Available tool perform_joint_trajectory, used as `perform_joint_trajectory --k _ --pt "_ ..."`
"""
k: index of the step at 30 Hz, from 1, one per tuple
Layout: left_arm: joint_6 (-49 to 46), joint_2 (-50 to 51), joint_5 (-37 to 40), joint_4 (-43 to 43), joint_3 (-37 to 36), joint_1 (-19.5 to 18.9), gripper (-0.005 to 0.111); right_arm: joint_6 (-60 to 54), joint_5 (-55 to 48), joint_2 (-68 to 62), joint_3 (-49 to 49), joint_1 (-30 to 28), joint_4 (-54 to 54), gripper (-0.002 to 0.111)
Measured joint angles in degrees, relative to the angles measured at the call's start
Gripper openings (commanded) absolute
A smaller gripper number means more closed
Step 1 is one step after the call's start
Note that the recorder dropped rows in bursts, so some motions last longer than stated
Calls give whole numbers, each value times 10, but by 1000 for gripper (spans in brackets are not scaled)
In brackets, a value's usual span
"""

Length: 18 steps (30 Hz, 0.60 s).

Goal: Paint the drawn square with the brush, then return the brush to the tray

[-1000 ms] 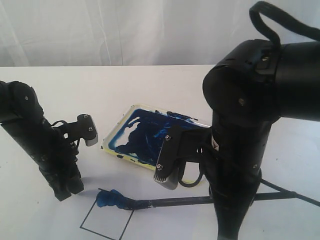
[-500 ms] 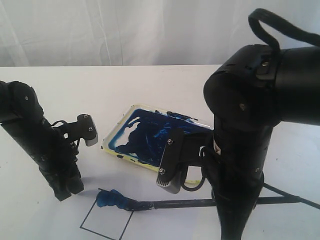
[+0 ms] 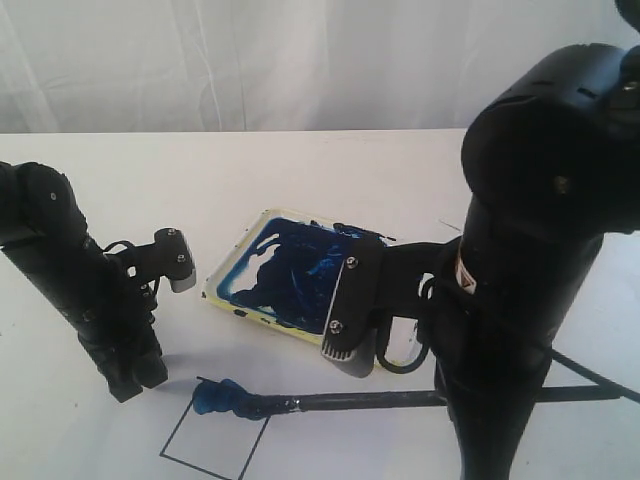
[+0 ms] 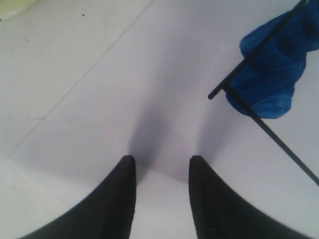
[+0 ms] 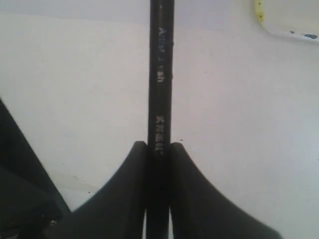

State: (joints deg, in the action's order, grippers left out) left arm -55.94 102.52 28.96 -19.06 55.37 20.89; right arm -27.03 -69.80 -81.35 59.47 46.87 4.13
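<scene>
The brush (image 3: 380, 402) lies almost flat just above the paper, its blue tip at a blue smear (image 3: 222, 397) on the upper corner of the drawn square (image 3: 213, 446). My right gripper (image 5: 159, 144) is shut on the black handle (image 5: 161, 74); in the exterior view my own arm hides it. The tray (image 3: 222, 283), smeared dark blue, sits behind the brush. My left gripper (image 3: 135, 377) hangs left of the square, open and empty (image 4: 160, 158). In its view the smear (image 4: 271, 64) lies over the square's thin line (image 4: 279, 144).
The bulky right arm (image 3: 530, 260) fills the right of the exterior view and hides the table behind it. A white curtain (image 3: 250, 60) closes off the back. A corner of the tray (image 5: 286, 17) shows in the right wrist view.
The right arm's upper part has swung to the right and its wrist has shifted slightly right. The brush tip stays at the blue smear. The left arm has not moved.
</scene>
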Motion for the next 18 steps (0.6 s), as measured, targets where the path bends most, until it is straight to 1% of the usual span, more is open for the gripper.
perform_joint_trajectory --k 2,5,12,18 --pt "0 0 0 0 0 0 42 -16 3 0 0 0 -24 0" --pt "0 0 0 0 0 0 42 -20 35 -12 0 0 -41 0" --pt "0 0 0 0 0 0 42 -20 101 -81 0 0 -41 0" --pt "0 0 0 0 0 0 42 -22 132 -84 0 0 -41 0"
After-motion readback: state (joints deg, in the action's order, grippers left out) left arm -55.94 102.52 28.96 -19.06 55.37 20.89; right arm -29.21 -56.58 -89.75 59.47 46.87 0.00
